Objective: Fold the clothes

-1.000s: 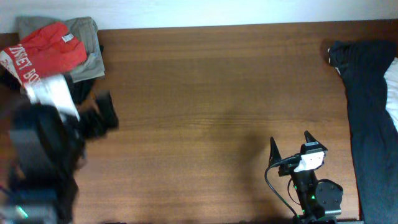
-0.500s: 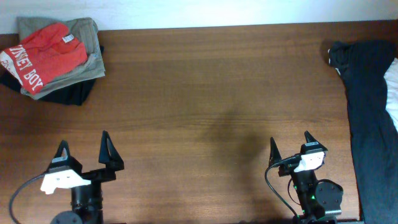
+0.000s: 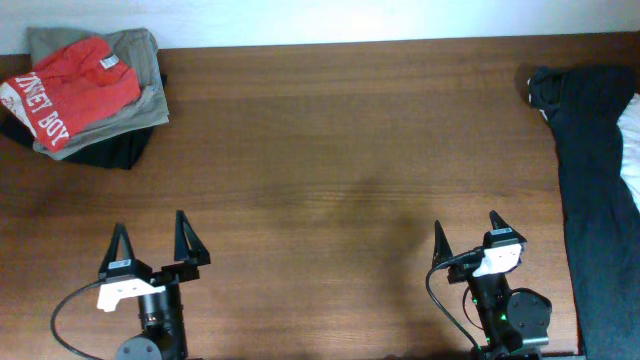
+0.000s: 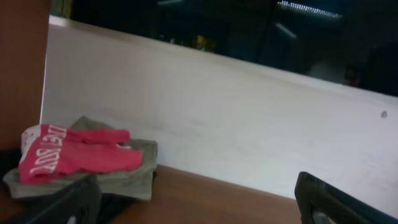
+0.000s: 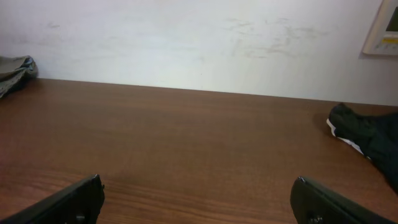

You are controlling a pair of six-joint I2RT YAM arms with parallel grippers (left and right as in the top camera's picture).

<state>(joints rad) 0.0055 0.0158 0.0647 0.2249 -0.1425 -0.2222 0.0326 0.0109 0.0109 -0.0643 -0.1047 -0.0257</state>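
Both grippers held wide at the near edge, with the T-shirt seen in the far-left corner.

Nearest the arms, the left gripper (image 3: pixel 149 222) and right gripper (image 3: pixel 466 222) are seen with fingers spread wide and nothing held, above bare table (image 3: pixel 330 150). Far beyond the left gripper and a little to its left, well apart, the red-orange T-shirt (image 3: pixel 70 85) is laid folded on a khaki garment (image 3: pixel 135 45), over something black (image 3: pixel 112 150). Its long axis is slanted, with the white-lettered end turned toward the table's left edge and the other end toward the far wall. A black cloth (image 3: pixel 590 150) is draped along the right edge.
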